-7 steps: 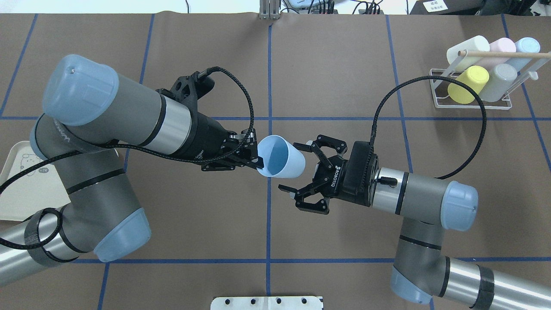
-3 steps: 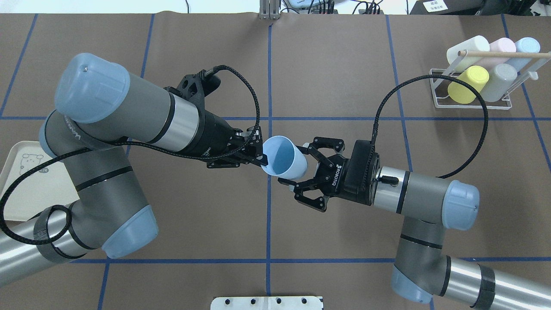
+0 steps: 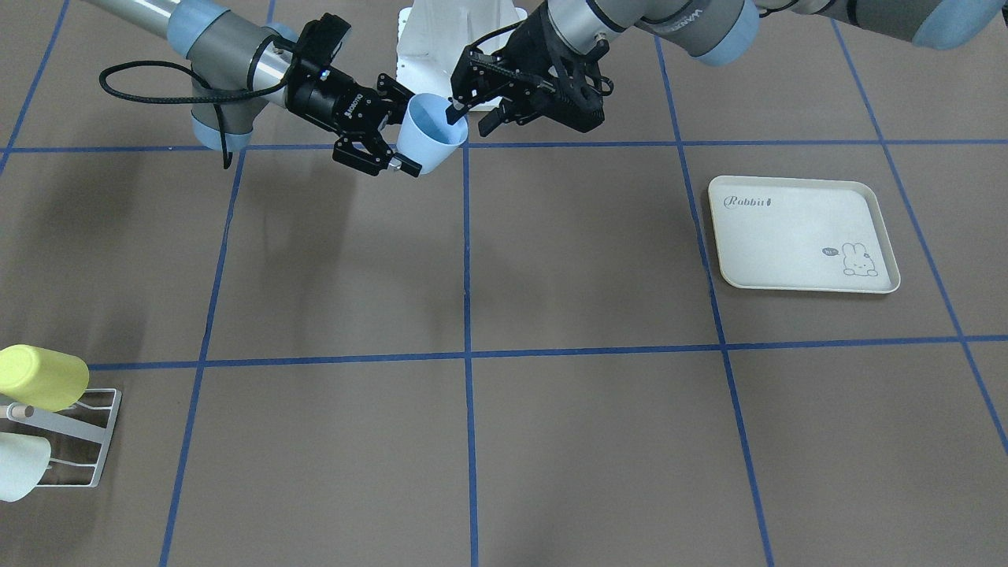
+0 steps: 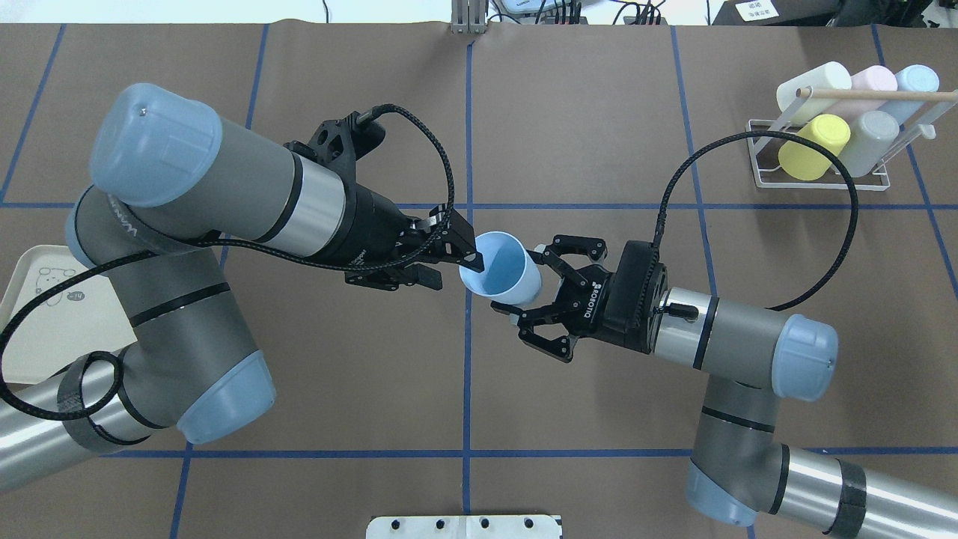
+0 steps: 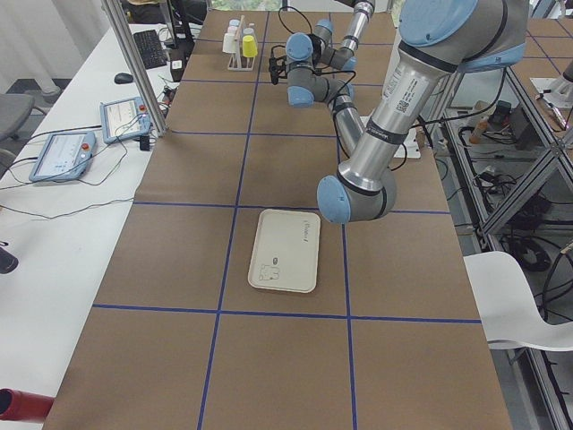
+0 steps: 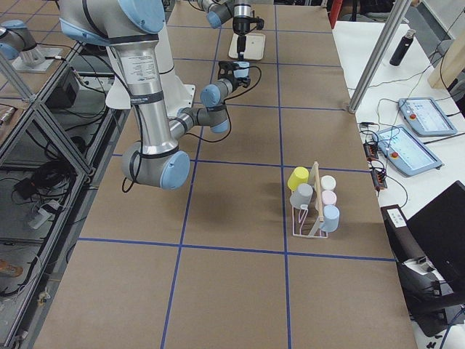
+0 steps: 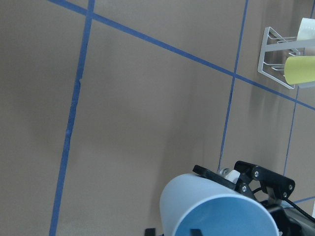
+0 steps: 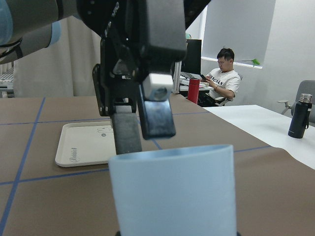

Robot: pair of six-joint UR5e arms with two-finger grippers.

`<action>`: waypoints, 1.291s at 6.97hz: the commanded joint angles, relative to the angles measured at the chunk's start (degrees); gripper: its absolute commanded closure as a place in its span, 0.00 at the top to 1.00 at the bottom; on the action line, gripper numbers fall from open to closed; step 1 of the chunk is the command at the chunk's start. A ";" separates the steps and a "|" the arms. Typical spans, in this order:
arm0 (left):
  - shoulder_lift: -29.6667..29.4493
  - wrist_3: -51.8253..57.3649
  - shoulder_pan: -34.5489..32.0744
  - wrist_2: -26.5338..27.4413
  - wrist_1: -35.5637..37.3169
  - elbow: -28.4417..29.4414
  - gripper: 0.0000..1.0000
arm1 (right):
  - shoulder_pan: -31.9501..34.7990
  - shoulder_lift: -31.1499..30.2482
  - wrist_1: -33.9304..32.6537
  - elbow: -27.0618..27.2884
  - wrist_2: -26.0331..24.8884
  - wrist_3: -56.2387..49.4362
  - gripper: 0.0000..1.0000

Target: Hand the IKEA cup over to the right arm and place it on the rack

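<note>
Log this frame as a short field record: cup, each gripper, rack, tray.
cup: light-blue cup held in the air between both arms
left gripper: open at the cup's rim
right gripper: fingers around the cup's base; contact not clear
rack: five cups on it, at the right arm's far side
tray: bare, rabbit print

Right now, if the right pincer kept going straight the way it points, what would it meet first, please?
The pale blue plastic cup: the right pincer already brackets its base, with the left pincer open at the rim just beyond.
</note>
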 commanded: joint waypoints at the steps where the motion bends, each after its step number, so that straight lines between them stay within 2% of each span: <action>1: 0.67 0.72 -2.68 -0.50 0.18 0.05 1.00 | 0.42 -0.23 -2.74 0.10 -0.28 0.85 0.00; 2: 3.72 3.33 -4.09 -0.51 0.18 -0.04 1.00 | 1.73 -1.36 -9.98 2.10 -0.01 0.95 0.00; 3: 5.14 8.58 -4.97 -0.42 3.14 -0.38 1.00 | 3.57 -3.63 -20.32 6.99 0.51 1.03 0.00; 4: 5.33 14.11 -5.94 0.02 11.34 -1.17 1.00 | 6.29 -5.22 -32.35 12.87 3.21 0.95 0.00; 5: 5.51 20.00 -6.91 0.37 18.39 -2.05 1.00 | 11.27 -4.80 -44.56 16.15 11.68 0.95 0.00; 6: 7.86 26.06 -8.40 0.90 22.81 -3.54 1.00 | 19.68 -4.19 -56.08 17.40 26.99 0.95 0.00; 7: 13.02 32.73 -9.37 2.55 24.16 -5.99 1.00 | 28.20 -4.79 -61.42 17.15 38.72 -0.18 0.00; 8: 17.94 38.37 -11.81 3.09 24.17 -7.41 1.00 | 31.16 -6.11 -62.25 17.06 40.92 -2.28 0.00; 9: 21.73 42.86 -13.75 3.01 24.17 -8.64 1.00 | 32.49 -7.42 -65.92 17.06 40.51 -6.05 0.00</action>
